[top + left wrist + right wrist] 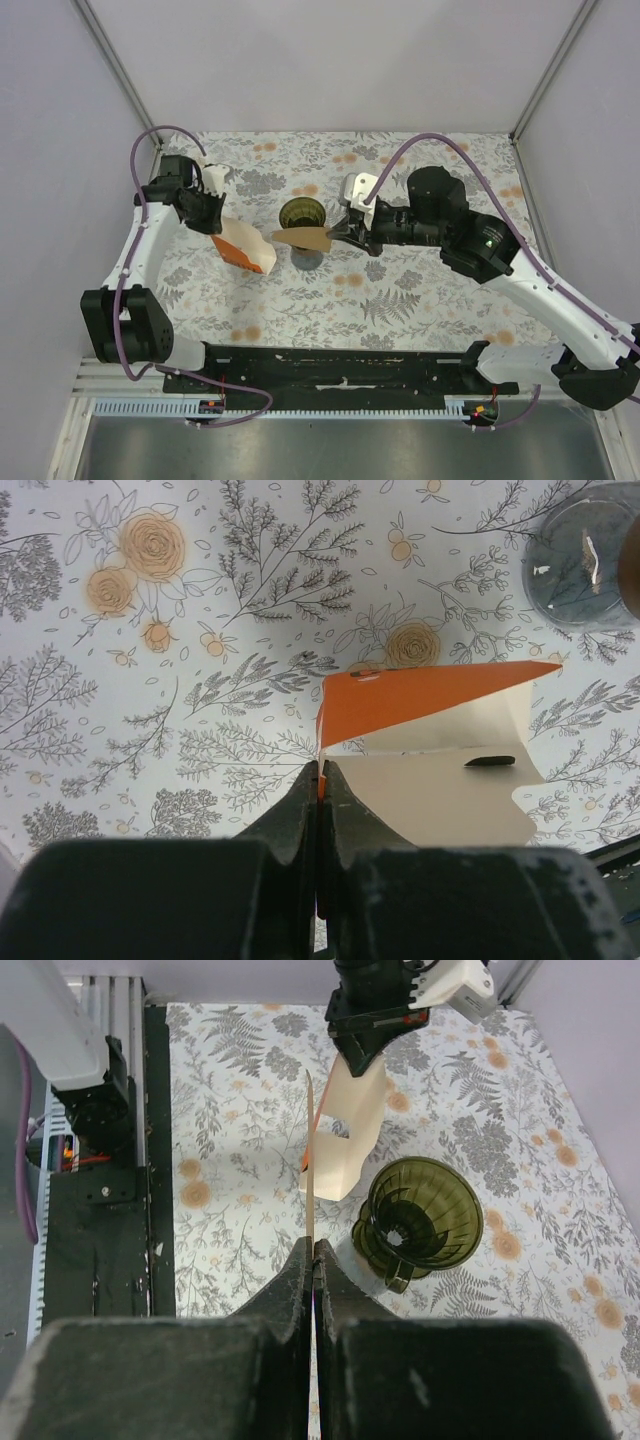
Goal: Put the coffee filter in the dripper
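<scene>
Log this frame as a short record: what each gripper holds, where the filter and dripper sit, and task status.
left gripper: shut on the edge of the orange and white carton
right gripper: shut on the coffee filter
coffee filter: held beside the dripper, not inside it
dripper: upright on the table, empty
task status: filter not yet placed

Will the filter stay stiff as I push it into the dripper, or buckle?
Probably light and fairly stiff for paper: the filter juts flat from the right gripper without drooping. It looks folded flat, so pressed against the dripper rim it may crease.
</scene>
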